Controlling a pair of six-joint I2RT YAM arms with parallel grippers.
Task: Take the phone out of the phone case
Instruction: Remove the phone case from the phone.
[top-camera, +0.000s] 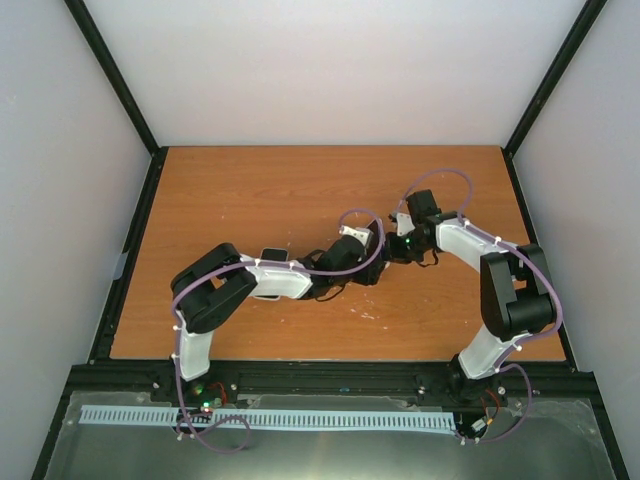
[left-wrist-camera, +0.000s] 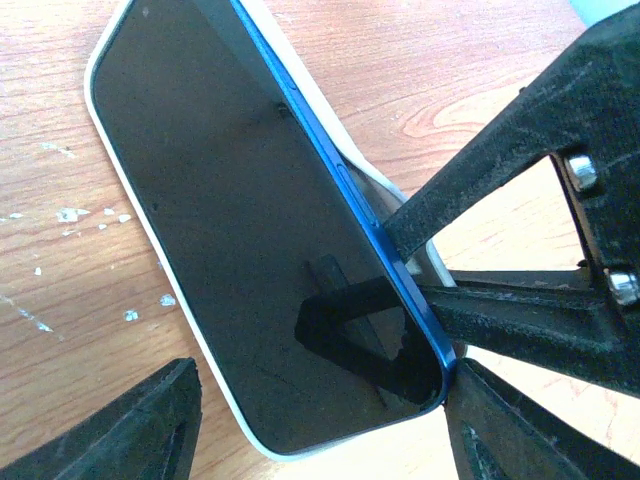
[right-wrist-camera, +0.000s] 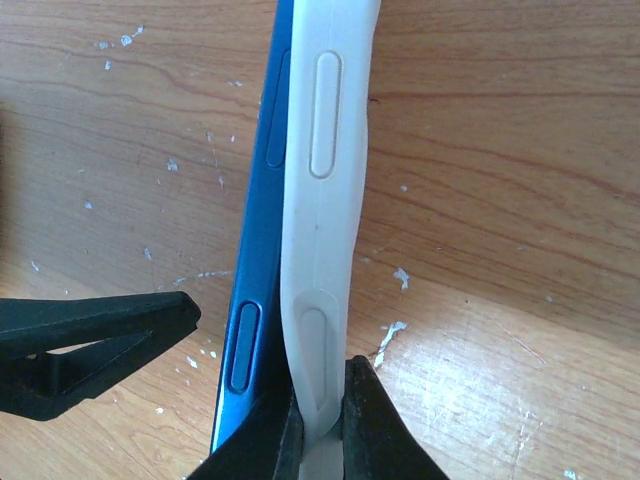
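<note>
my right tool is clamped on the side wall of the white case, on the tabletop. the blue phone sits in it, with that edge parted from the wall. my left tool stands apart, one finger on each side of the phone's end.

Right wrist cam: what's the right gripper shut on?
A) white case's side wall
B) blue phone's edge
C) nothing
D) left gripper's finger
A: the right gripper pinches the wall of the white case between its fingers, while the edge of the blue phone sits outside the pinch, beside it.
</note>
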